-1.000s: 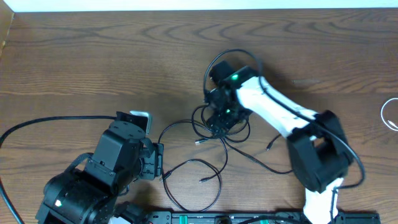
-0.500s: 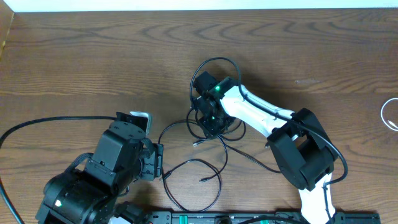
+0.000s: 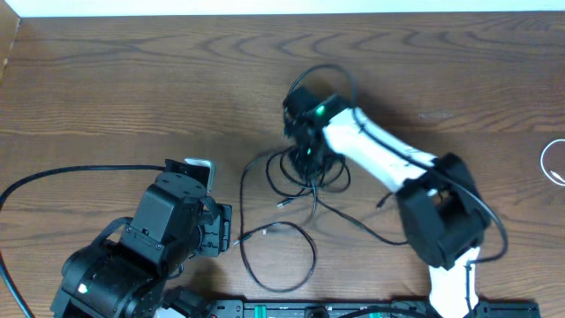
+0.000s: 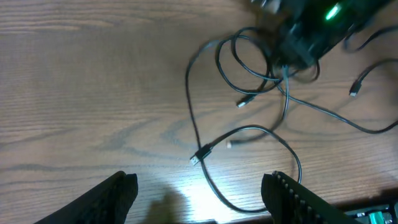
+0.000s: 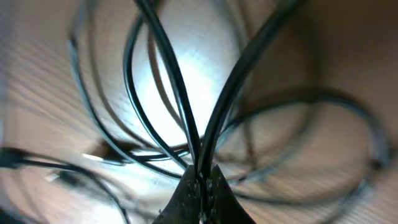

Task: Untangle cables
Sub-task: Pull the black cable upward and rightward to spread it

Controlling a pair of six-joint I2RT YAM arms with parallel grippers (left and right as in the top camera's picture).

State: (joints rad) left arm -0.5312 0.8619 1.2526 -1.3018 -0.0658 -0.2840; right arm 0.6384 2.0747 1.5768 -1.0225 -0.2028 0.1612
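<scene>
Tangle of black cables (image 3: 296, 181) near the middle of the table (image 3: 132, 79), with the right pincer (image 5: 200, 186) clenched on several crossing strands.
The knot sits under the right pincer. One loose loop trails toward the near edge and ends just short of the arm rail (image 3: 353, 309). A plug (image 4: 200, 155) lies flat on the wood in front of the left pincer (image 4: 202, 190), which is released, with its fingers spread and nothing between them. Bare wood lies open to the far side and the left. A white cable (image 3: 552, 163) curls at the right edge, well apart.
</scene>
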